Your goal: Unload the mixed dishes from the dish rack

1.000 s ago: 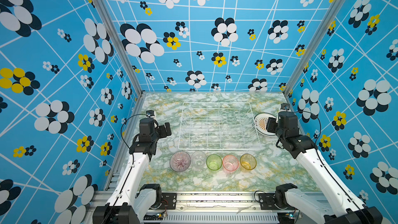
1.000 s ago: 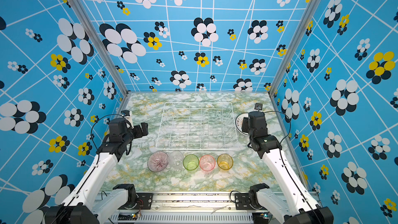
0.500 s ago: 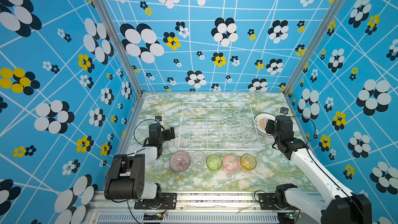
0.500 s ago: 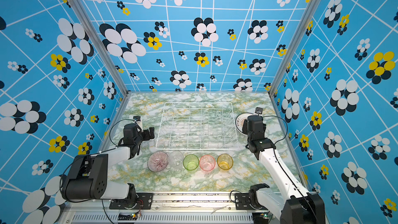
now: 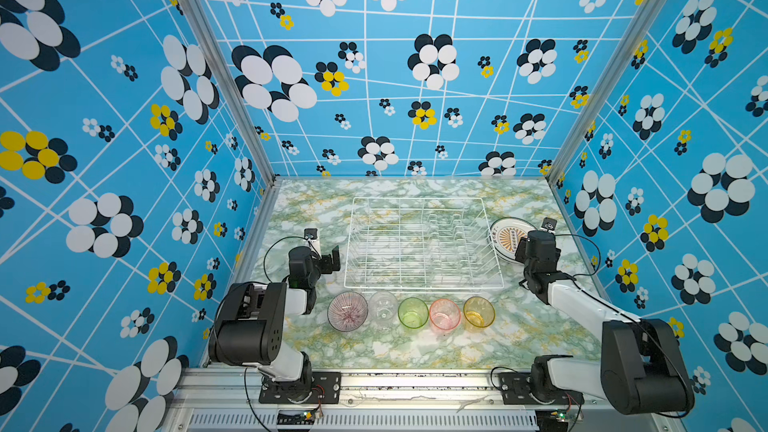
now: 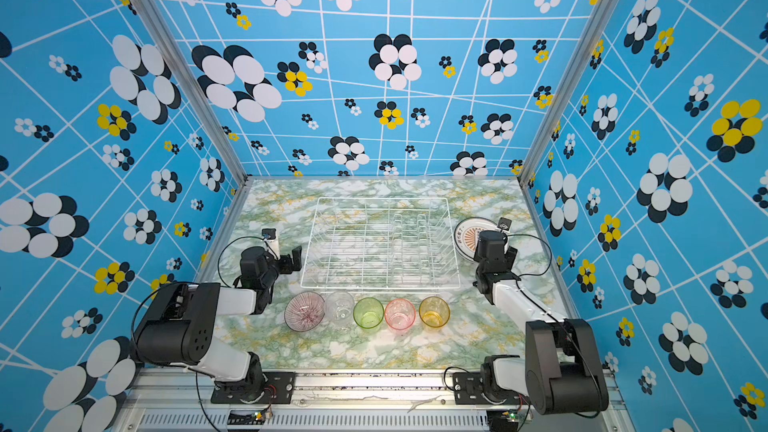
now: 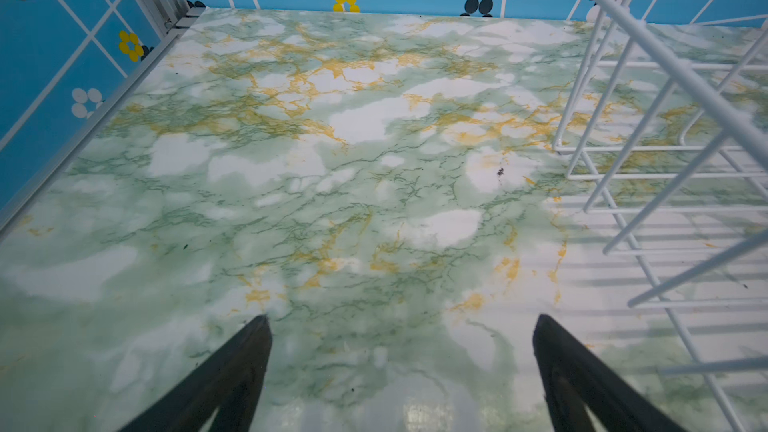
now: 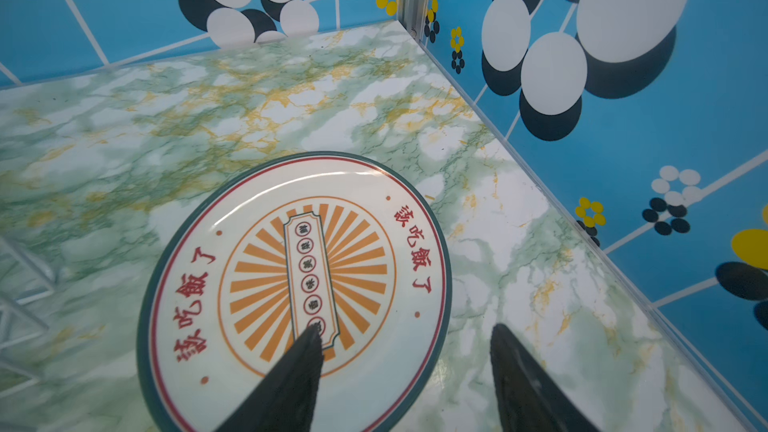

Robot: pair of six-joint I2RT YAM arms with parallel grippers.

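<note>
Biggest first: the table (image 5: 316,209) carries everything, and the dish rack (image 5: 417,198) sits mid-table. In both top views we see no dish in it, only bare wire and the divider prongs. Just right of the rack a printed plate (image 5: 505,238) lies flat on the table, green rim, orange sunburst up; whether more lie under it we can't tell. Along the rack's near side, off the wire, runs a row, left to right in the top views: ribbed bowl (image 5: 347,311), clear tumbler (image 5: 383,309), green tumbler (image 5: 413,312), pink tumbler (image 5: 444,314), amber tumbler (image 5: 478,312), all mouths up and close together. Left gripper (image 7: 401,322) is spread wide with nothing between its jaws, low over bare table just beside the rack's left wall. Right gripper (image 8: 406,330) hangs over the plate's edge, jaws apart and gripping nothing: one finger (image 8: 291,376) over the sunburst, the other past the rim over the table. Contact with the plate we can't call. Our read: the rack is unloaded and we're settling the arms back to rest. Next move calls for the right gripper to keep sinking as it draws back to rest, without dragging the plate, and for the left to stay where it is.
</note>
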